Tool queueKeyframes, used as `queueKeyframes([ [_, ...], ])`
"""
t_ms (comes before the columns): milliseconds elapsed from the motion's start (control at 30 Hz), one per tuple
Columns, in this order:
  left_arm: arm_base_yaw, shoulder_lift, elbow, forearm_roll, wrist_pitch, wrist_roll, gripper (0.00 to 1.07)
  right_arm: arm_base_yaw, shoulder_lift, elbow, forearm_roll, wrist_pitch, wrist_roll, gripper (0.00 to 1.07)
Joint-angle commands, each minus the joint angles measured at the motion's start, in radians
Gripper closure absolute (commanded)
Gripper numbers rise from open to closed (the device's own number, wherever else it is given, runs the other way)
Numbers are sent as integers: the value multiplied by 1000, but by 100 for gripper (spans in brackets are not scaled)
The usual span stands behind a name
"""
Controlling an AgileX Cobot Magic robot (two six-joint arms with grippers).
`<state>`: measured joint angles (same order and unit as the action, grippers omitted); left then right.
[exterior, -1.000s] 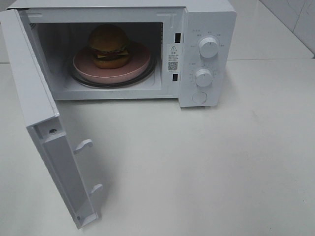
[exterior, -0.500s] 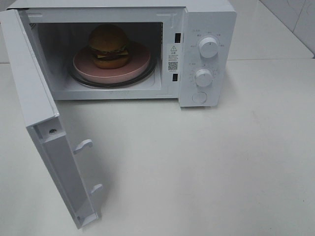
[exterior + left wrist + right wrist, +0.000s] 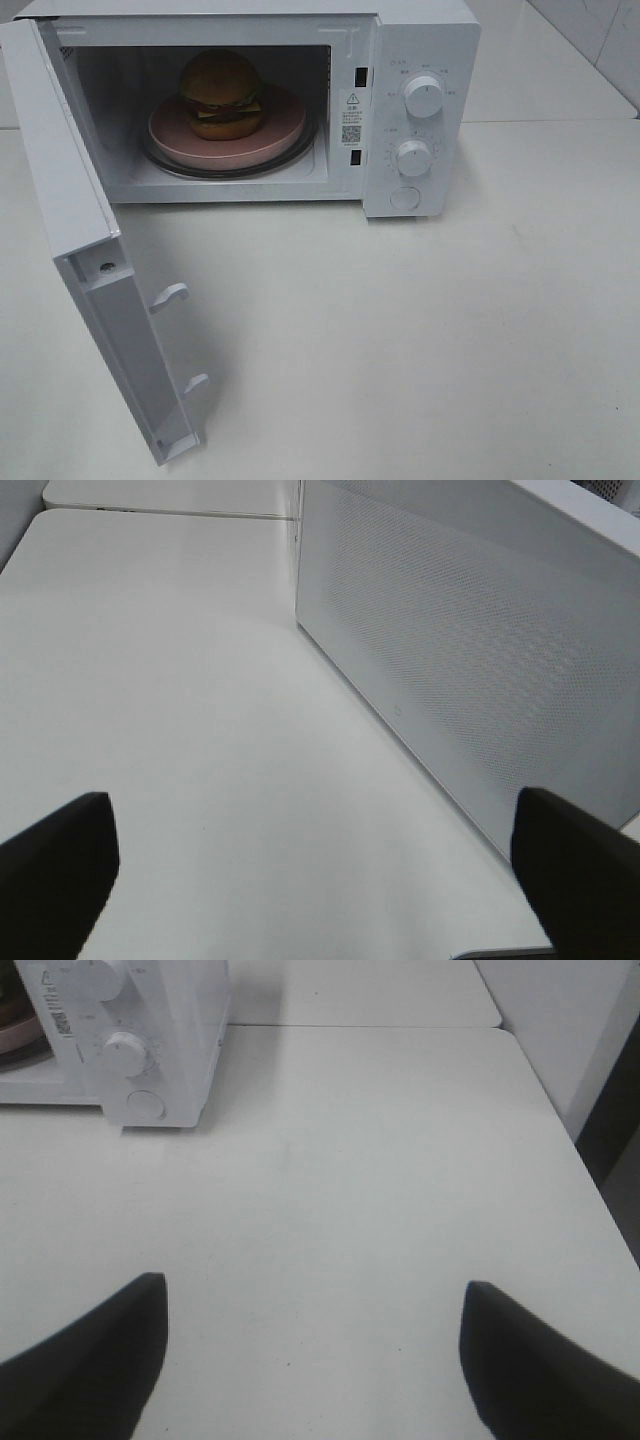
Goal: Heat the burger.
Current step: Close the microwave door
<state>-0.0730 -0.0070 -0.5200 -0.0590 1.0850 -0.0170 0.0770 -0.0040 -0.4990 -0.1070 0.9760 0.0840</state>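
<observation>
Inside the open microwave (image 3: 420, 40), the burger (image 3: 221, 92) sits on a round pink plate (image 3: 285, 135), a little towards the back left of it, and the plate rests on the glass turntable (image 3: 300, 158). Its door (image 3: 85, 230) is swung fully out on the left, its inner side facing the cavity, with two latch hooks (image 3: 168, 295) sticking out of its free edge. On the control panel to the right of the cavity, an upper knob (image 3: 424, 97) sits above a lower knob (image 3: 413, 157), with a round button (image 3: 404, 198) beneath them. Neither arm appears in the high view. The left pincer (image 3: 315, 870) hangs over the white counter (image 3: 450, 330) with its jaws spread wide and nothing between them, just beside the perforated outer face of the door. The right pincer (image 3: 315, 1345) is likewise spread wide and empty above the bare counter, well apart from the microwave, whose knobs show at the far edge of its wrist view.
</observation>
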Motion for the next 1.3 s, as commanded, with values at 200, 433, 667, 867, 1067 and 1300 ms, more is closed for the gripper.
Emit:
queueKeyframes([
  [200,-3,-17,3,3,-13,-5,7,2,-25,5,52,-16,-73,32],
  [433,-3,-17,3,3,-13,-5,7,2,-25,5,52,-16,-73,32],
  [667,-3,-17,3,3,-13,-5,7,2,-25,5,52,-16,-73,33],
  [867,-3,-17,3,3,-13,-7,7,2,-25,5,52,-16,-73,33],
  [1067,-3,0,-42,-6,-98,-8,12,2,-25,5,52,-16,-73,33],
  [1300,-3,110,-21,11,-294,-7,34,2,-25,5,52,-16,-72,33],
])
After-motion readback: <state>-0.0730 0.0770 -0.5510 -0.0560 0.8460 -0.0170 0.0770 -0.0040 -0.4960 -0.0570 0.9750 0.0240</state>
